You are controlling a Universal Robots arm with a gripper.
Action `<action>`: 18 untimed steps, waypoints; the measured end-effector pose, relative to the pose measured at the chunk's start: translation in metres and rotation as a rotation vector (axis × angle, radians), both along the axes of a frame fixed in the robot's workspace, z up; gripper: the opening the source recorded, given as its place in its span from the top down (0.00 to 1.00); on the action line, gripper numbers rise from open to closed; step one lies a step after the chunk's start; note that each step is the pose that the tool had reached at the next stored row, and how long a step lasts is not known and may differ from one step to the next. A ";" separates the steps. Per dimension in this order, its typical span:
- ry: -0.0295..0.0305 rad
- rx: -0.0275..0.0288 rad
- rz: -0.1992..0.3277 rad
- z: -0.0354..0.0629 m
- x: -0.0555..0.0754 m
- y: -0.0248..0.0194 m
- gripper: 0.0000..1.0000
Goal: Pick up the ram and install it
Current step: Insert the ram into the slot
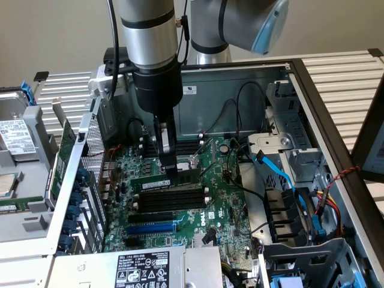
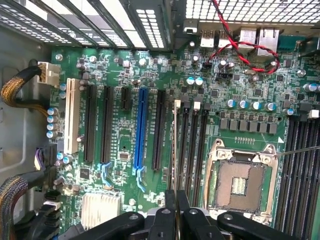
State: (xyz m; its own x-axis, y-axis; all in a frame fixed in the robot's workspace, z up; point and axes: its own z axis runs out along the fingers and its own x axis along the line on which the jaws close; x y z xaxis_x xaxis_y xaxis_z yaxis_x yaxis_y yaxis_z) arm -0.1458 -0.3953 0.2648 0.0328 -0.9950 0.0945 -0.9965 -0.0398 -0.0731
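Observation:
My gripper (image 1: 170, 171) reaches down into the open computer case and is shut on the ram (image 1: 189, 175), a thin dark green stick with a pale label strip. The stick is held on edge, lengthwise, just over the bank of black memory slots (image 1: 171, 198) with white end clips. In the wrist view the ram (image 2: 174, 150) appears edge-on as a thin line running from my gripper (image 2: 175, 202) along the black slot (image 2: 183, 145) closest to the expansion slots. Whether its lower edge touches that slot I cannot tell.
A long blue slot (image 2: 140, 127) and black expansion slots lie beside the memory bank. The open CPU socket (image 2: 240, 182) is on its other side. Blue and black cables (image 1: 276, 171) hang at the exterior view's right. Case walls surround the board (image 1: 222, 204).

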 end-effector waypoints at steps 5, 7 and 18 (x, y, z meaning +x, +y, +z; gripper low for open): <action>0.0056 0.0032 -0.012 0.0000 0.000 -0.0009 0.87; 0.0058 0.0067 -0.018 0.0001 0.000 -0.0010 0.87; 0.0057 0.0137 -0.030 0.0000 0.007 0.0000 0.87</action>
State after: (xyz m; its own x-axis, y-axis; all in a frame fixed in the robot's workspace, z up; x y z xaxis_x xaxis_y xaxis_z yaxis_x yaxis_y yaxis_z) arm -0.1387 -0.3953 0.2647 0.0033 -0.9967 0.0808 -0.9977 -0.0088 -0.0678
